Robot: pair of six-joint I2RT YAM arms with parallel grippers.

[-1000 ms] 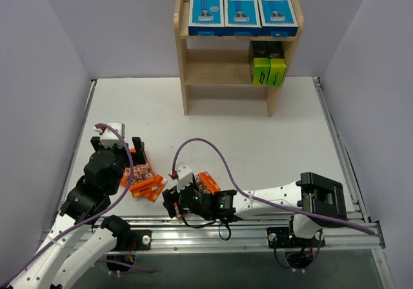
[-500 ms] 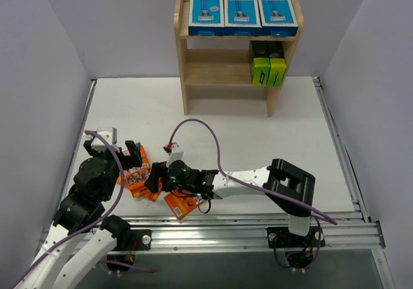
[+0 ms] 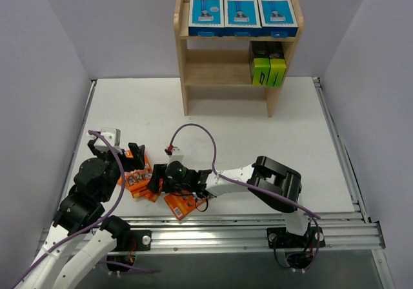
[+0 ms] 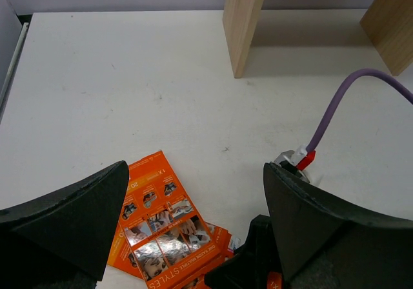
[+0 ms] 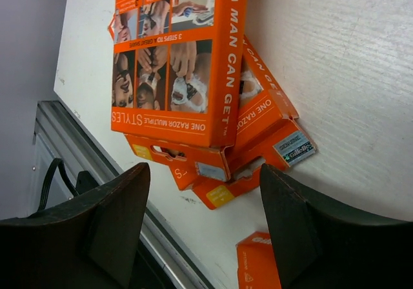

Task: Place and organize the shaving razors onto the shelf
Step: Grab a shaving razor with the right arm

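both claws released: left gripper [image 4: 195, 173] spread wide above the orange packs [image 5: 171, 63], right gripper [image 5: 205, 173] gaping just beside them, gripping nothing. from overhead the grippers half cover the pile, so we can't count it. a loose pack [image 3: 181, 205] lies nearby; the shelf [image 3: 193, 69] stands well apart.

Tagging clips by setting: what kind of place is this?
Probably a robot lab cell staged as a shop: plain walls around a white table, an aluminium rail at its near edge, and a small shelf stocked with razor boxes.
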